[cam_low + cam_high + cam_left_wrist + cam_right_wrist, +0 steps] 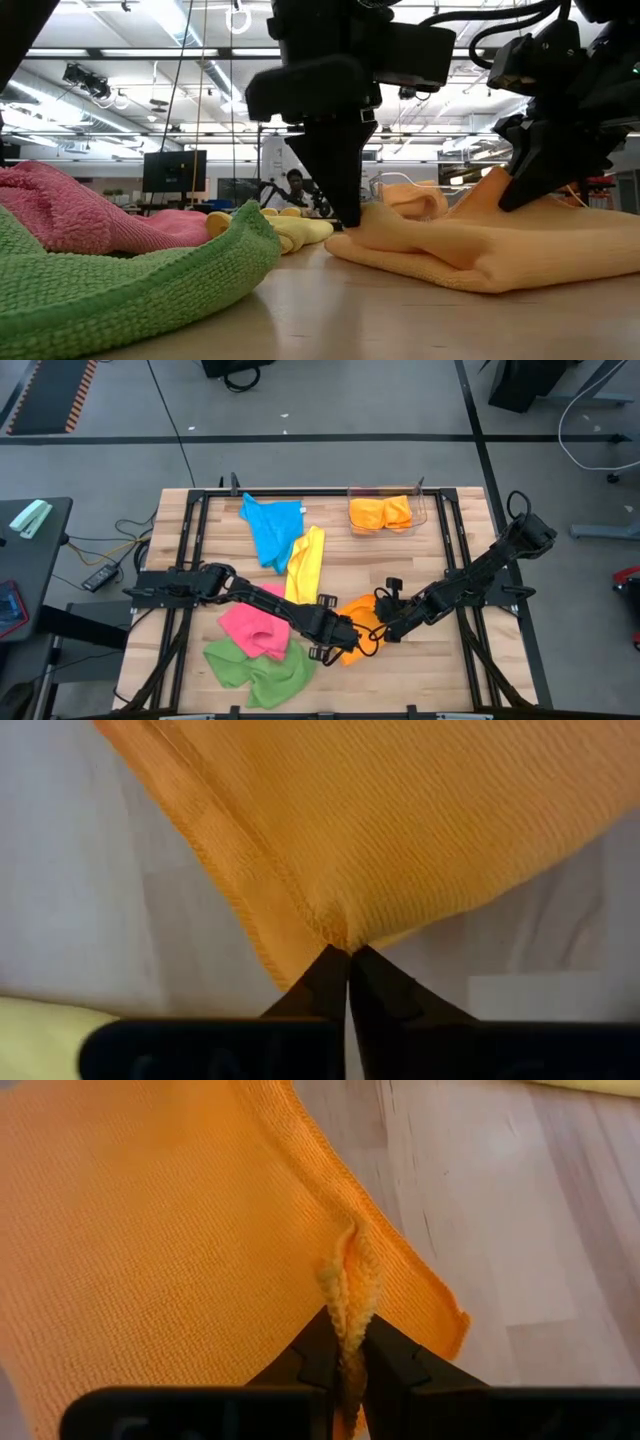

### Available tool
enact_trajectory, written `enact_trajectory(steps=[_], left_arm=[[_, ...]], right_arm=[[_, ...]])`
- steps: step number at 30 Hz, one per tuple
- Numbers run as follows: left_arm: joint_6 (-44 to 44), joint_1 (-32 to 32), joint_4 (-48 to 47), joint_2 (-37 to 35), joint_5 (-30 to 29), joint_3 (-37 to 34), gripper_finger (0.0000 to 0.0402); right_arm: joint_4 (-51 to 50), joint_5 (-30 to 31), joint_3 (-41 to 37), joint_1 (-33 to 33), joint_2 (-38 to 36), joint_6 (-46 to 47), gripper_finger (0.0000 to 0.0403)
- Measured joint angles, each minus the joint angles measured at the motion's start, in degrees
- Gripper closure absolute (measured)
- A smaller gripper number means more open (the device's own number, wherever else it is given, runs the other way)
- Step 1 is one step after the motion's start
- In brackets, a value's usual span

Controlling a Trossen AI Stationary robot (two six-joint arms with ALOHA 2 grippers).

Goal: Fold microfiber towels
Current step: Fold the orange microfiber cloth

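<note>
While clear, bin [428, 510] with orange towels [381, 513]

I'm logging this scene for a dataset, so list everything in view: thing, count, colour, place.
orange towel: one, orange, table front centre, pinched by both hands
pink towel: one, pink, front left
green towel: one, green, front left edge
yellow towel: one, yellow, table centre
blue towel: one, blue, back left of centre
bin: one, clear, back right, holding folded orange towels
table: one, light wood
person: one, far in the room behind
left hand: shut on the orange towel's edge
right hand: shut on the orange towel's edge
</note>
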Motion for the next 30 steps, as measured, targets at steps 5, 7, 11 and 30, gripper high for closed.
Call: enact_trajectory(steps=[5, 7, 11, 30], left_arm=[[4.2, -1.3, -0.4, -0.4, -7.7, 0.0, 0.0376], [5.4, -1.8, -1.2, -0.5, -9.6, 0.0, 0.0375], [5.2, -2.2, -2.7, -0.5, -9.8, 0.0, 0.0386], [2.1, -1.2, -6.1, -0.8, -15.9, 0.0, 0.0388]], right_arm=[[-0.3, 0.2, 0.6, 0.0, -0.9, -0.4, 0.0363], [0.1, 0.6, 0.8, 0.0, -1.8, -0.8, 0.0363], [-0.3, 1.1, 0.8, 0.0, -2.1, -1.3, 0.0363], [-1.9, 4.9, 0.8, -0.1, -2.6, -2.4, 0.0363]])
